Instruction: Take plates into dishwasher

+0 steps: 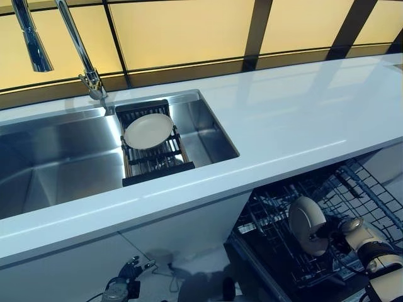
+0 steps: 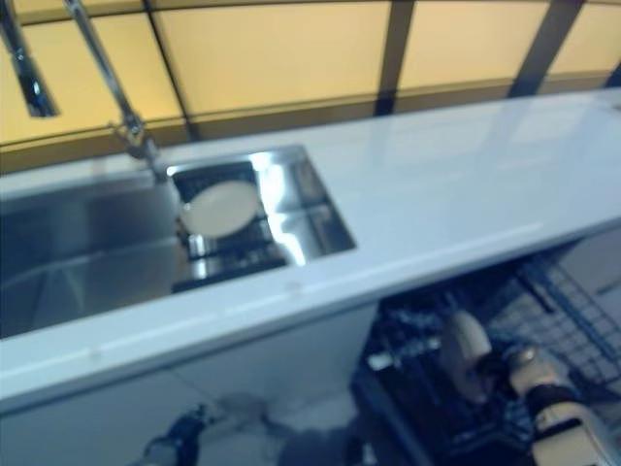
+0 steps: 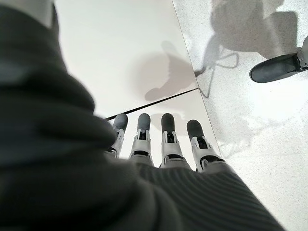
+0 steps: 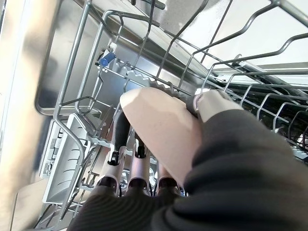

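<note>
While right robot hand (image 1: 343, 231) grips plate (image 1: 306, 224), fingertips hidden behind it.

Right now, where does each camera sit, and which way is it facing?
Left eye view: head, looking down at sink, rack plate, dishwasher rack; both hands show.
Right eye view: same scene, slightly offset.
Left wrist view: left hand straight, over floor.
Right wrist view: right hand gripping held plate.
Shared: held plate, rack.
</note>
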{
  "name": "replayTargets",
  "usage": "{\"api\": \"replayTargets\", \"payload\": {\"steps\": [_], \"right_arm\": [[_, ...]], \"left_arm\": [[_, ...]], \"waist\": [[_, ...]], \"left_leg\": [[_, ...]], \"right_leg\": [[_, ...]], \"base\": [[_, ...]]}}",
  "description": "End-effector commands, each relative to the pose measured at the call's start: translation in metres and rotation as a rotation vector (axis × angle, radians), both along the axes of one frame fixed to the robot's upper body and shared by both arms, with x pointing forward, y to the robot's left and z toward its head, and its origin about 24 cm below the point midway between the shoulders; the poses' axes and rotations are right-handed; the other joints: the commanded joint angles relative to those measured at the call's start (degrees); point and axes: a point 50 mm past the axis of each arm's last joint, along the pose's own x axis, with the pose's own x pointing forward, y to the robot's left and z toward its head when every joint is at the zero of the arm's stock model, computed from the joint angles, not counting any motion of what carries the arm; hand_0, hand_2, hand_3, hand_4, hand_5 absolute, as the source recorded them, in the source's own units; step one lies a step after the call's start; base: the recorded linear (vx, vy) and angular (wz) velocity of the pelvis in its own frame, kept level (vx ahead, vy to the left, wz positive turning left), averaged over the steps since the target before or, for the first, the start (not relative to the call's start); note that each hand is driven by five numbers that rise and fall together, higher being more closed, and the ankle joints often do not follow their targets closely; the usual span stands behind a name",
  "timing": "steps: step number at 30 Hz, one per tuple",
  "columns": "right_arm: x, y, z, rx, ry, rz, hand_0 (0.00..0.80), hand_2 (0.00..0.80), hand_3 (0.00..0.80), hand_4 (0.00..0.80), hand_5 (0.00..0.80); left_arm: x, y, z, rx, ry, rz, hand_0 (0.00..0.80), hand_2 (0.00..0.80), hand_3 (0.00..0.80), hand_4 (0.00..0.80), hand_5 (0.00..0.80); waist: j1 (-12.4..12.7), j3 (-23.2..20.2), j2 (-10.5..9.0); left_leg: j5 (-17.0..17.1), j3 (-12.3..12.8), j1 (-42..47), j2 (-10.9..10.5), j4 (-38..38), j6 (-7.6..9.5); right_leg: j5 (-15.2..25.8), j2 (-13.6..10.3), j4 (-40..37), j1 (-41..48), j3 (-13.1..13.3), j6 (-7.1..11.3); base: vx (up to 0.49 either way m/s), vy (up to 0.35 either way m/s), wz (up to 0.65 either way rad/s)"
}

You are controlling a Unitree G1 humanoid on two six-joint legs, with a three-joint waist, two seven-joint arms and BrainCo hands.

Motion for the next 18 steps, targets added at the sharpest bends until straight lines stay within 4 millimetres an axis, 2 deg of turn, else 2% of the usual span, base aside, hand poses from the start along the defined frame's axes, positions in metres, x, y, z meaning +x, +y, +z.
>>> {"api": "replayTargets", "payload": {"steps": [1, 2, 3, 13, 18], "right_arm": [[0.005, 0.028, -0.016, 0.09, 0.074, 0.047, 0.119, 0.119, 0.119, 0.119, 0.119], [0.005, 0.028, -0.016, 0.09, 0.074, 0.047, 0.119, 0.119, 0.119, 0.119, 0.119], [0.006, 0.026, -0.013, 0.094, 0.073, 0.038, 0.0, 0.0, 0.0, 0.0, 0.0], [0.015, 0.01, 0.012, 0.075, 0.04, 0.005, 0.0, 0.0, 0.0, 0.0, 0.0], [0.021, -0.006, 0.039, 0.105, 0.038, -0.017, 0.0, 0.0, 0.0, 0.0, 0.0]], "left_arm": [[0.034, 0.007, 0.015, 0.024, -0.089, -0.012, 0.0, 0.0, 0.0, 0.0, 0.0], [0.034, 0.007, 0.015, 0.024, -0.089, -0.012, 0.0, 0.0, 0.0, 0.0, 0.0], [0.034, 0.008, 0.015, 0.025, -0.091, -0.011, 0.0, 0.0, 0.0, 0.0, 0.0], [0.033, 0.014, 0.016, 0.035, -0.086, 0.001, 0.0, 0.0, 0.0, 0.0, 0.0], [0.034, 0.021, 0.019, 0.046, -0.085, 0.008, 0.0, 0.0, 0.0, 0.0, 0.0]], "waist": [[0.8, 1.6, -3.06], [0.8, 1.6, -3.06], [0.7, 1.7, -3.15], [0.2, 1.7, -4.23], [-0.2, 2.0, -5.03]], "left_leg": [[-0.9, -4.1, -0.4, -0.4, -0.2, 1.64], [-0.9, -4.1, -0.4, -0.4, -0.2, 1.64], [-0.9, -4.1, -0.4, -0.4, -0.2, 1.66], [-1.0, -3.5, -0.1, -0.1, -0.2, 1.72], [-0.8, -3.3, 0.2, 0.1, -0.2, 1.56]], "right_leg": [[-1.3, -3.5, 0.2, 1.5, 1.4, 4.41], [-1.3, -3.5, 0.2, 1.5, 1.4, 4.41], [-1.2, -3.4, 0.2, 1.5, 1.5, 4.41], [-1.0, -3.1, 0.2, 1.6, 2.2, 4.4], [-0.8, -3.0, 0.2, 1.8, 2.4, 4.43]], "base": [[0.0, 0.0, 0.0], [0.0, 0.0, 0.0], [0.0, 0.0, 0.0], [0.0, 0.0, 0.0], [0.0, 0.0, 0.0]]}}
